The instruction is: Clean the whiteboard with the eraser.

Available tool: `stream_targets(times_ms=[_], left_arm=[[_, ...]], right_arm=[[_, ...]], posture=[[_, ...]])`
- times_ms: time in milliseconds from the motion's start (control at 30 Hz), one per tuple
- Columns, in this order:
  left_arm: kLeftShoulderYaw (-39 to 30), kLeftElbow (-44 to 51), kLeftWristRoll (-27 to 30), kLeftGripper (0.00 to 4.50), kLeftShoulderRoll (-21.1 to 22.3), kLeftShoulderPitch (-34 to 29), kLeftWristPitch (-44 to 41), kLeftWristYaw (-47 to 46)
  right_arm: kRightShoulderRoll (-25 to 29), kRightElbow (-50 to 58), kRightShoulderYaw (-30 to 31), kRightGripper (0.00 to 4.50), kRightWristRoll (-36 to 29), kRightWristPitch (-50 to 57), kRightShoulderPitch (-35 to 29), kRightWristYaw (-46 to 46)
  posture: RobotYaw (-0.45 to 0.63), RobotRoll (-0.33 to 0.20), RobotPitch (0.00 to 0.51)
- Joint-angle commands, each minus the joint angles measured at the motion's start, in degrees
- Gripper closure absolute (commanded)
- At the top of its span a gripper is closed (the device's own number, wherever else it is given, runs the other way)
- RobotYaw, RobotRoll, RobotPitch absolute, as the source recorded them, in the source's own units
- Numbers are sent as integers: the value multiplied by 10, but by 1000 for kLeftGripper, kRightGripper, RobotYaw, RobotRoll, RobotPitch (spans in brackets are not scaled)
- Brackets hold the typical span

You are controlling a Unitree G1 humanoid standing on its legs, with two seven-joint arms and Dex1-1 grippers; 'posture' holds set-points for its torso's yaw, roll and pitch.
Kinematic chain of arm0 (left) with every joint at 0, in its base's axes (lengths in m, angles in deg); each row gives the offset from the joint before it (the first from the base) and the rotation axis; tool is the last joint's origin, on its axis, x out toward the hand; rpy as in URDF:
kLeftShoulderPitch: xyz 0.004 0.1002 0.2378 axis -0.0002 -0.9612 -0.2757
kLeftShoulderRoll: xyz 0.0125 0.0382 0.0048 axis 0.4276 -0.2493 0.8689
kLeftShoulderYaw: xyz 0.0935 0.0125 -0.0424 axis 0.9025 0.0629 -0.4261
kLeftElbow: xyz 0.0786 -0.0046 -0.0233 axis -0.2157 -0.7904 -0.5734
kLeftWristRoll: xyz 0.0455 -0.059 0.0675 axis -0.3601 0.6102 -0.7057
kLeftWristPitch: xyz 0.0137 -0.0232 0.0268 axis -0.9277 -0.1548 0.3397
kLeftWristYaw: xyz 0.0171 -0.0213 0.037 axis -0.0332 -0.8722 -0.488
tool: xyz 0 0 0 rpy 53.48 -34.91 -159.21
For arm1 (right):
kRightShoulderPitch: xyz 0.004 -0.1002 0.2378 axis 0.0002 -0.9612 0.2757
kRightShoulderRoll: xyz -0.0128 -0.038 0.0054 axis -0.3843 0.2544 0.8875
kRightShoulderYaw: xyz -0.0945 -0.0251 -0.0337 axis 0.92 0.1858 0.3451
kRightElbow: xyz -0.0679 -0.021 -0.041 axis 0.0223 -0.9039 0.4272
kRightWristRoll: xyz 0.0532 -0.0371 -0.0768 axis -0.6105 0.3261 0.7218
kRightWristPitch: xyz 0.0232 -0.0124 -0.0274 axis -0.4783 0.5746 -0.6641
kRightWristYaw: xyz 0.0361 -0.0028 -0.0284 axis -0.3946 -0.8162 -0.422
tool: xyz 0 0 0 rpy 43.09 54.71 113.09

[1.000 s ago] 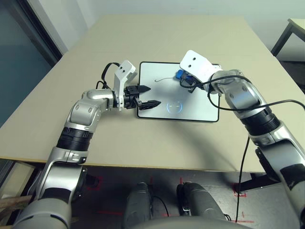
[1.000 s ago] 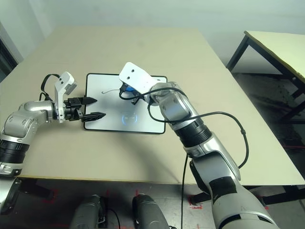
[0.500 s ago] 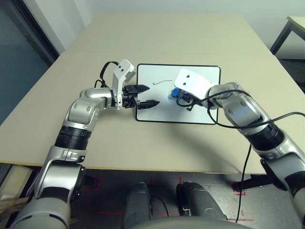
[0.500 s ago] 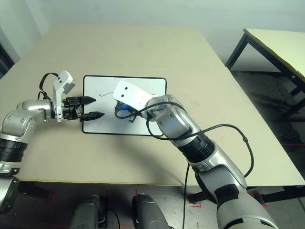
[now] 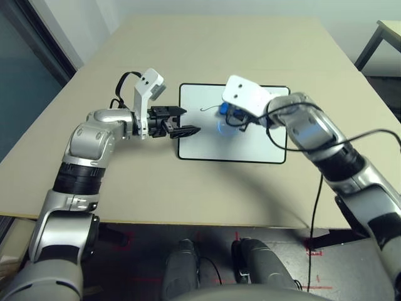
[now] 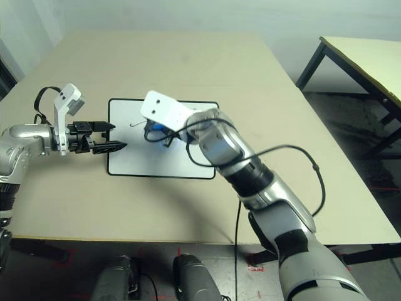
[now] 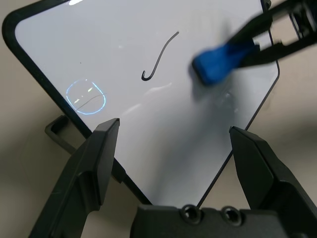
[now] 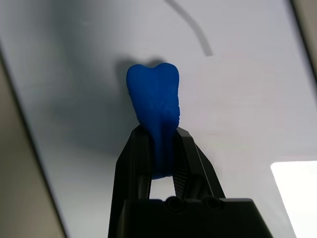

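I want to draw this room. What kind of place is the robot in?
Probably a lab or workshop. The robot works at a plain beige table holding just a whiteboard, a second table stands off to its right, and red tape marks are on the floor.

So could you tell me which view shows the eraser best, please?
The right wrist view: the eraser sits centred, pinched between the right gripper's fingers over the whiteboard. The left wrist view shows it side-on near a pen stroke; the eye views show a blue bit under the wrist.
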Motion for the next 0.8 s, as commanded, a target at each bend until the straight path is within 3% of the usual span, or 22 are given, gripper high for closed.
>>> stream_targets(times_ms=[33,367,567,700,800], left_arm=[[-5,11,2,0,7,-8,-3,-3],[-1,23,9,0,7,-14,-9,-11],[-4,28,12,0,8,-16,-13,-14],[-9,26,13,0,14,-12,-15,-16],[-9,25,13,0,15,-11,-16,-17]], right_arm=[[3,4,14,3934,2,8,4,-9],[-39,-169,-32,3934,23,-91,104,24],[-31,-103,-12,3934,25,-61,69,-4],[-3,12,23,3934,17,-5,9,-32],[-5,-5,20,3934,24,-12,17,-31]], posture=[[-119,0,109],[-113,0,100],[-106,0,96],[-105,0,94],[-105,0,93]])
